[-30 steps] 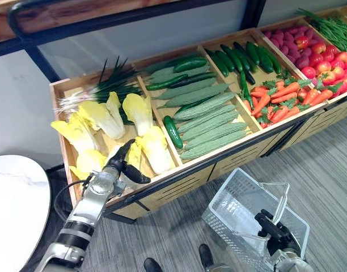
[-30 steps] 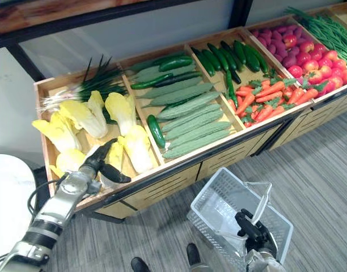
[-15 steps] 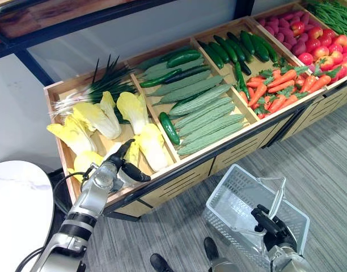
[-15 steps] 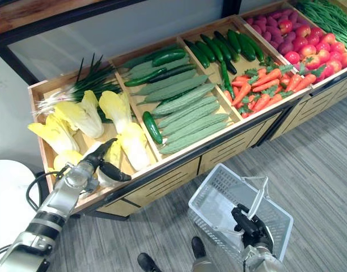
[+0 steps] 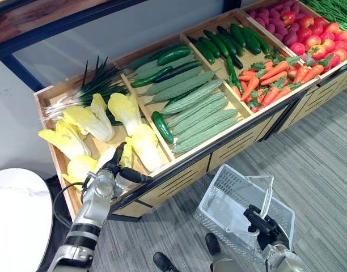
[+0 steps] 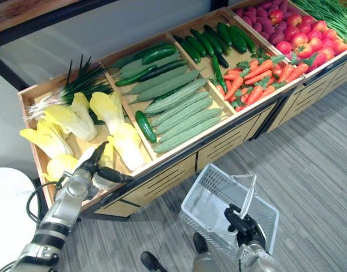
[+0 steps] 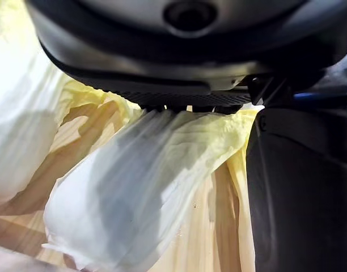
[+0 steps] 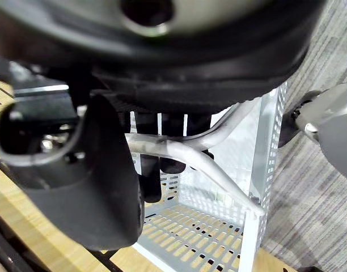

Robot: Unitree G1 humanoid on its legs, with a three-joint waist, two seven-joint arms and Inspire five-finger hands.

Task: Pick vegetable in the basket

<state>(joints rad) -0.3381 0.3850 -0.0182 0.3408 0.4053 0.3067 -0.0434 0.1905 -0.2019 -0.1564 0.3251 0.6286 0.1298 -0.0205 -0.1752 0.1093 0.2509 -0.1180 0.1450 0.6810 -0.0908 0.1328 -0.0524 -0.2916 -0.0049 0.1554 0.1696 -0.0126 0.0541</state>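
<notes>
A pale yellow cabbage [image 5: 127, 158] lies at the front of the leftmost compartment of the wooden vegetable shelf [image 5: 179, 164]. My left hand [image 5: 108, 178] rests on top of it, open, its thumb [image 5: 136, 177] sticking out sideways along the shelf's front rail. In the left wrist view the cabbage [image 7: 139, 187] lies right under the palm [image 7: 179, 56]. My right hand [image 5: 261, 224] is shut on the handle [image 8: 190, 158] of a pale grey plastic basket [image 5: 219, 181], which hangs low over the floor in front of the shelf with nothing in it.
More cabbages [image 5: 88, 119] and spring onions [image 5: 94, 85] fill the left compartment. Bitter gourds [image 5: 196, 113], cucumbers [image 5: 219, 45], carrots [image 5: 270, 79], tomatoes [image 5: 315, 45] and green beans [image 5: 332, 8] follow to the right. A white round table [image 5: 15, 226] stands at lower left.
The whole picture has shifted, so the camera moved. My left hand stays on the same cabbage and my right hand keeps hold of the basket handle.
</notes>
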